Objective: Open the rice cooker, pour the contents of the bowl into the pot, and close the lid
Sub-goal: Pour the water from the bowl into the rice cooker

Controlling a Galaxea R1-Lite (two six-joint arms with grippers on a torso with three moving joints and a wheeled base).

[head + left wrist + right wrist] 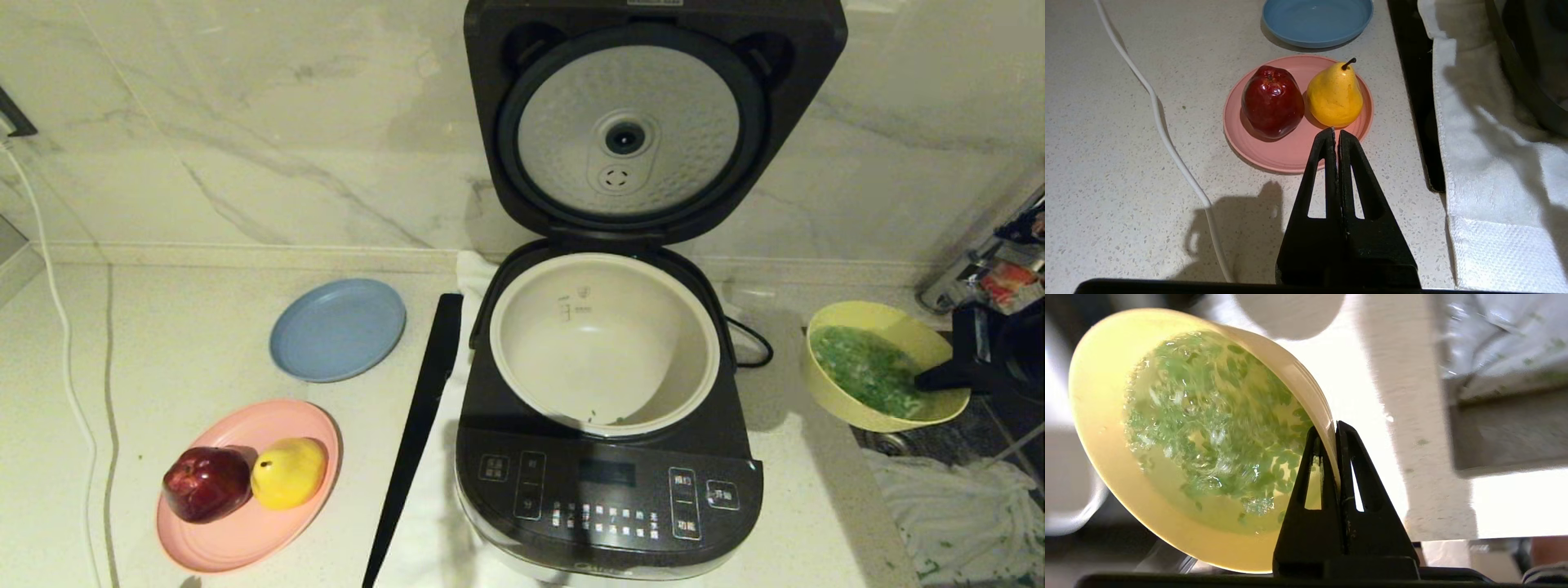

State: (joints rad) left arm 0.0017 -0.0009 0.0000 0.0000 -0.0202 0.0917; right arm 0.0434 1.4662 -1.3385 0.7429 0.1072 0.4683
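Observation:
The rice cooker (608,498) stands in the middle of the counter with its lid (629,131) swung fully up, silver underside facing me. Its cream pot (531,327) holds only a few green bits at the bottom. To the right of the cooker and apart from it, my right gripper (927,380) is shut on the rim of the pale-yellow bowl (849,400), which is tilted. The green contents (865,367) lie wet inside it. The right wrist view shows the gripper (1333,430) pinching the rim of the bowl (1098,428) around the greens (1208,424). My left gripper (1336,132) hovers shut and empty near the pink plate.
A pink plate (245,523) with a red apple (206,483) and a yellow pear (287,472) sits front left, a blue plate (337,329) behind it. A long black strip (420,425) and a white towel (1486,163) lie beside the cooker. A white cable (57,327) runs far left. A sink edge with a cloth (955,506) is at the right.

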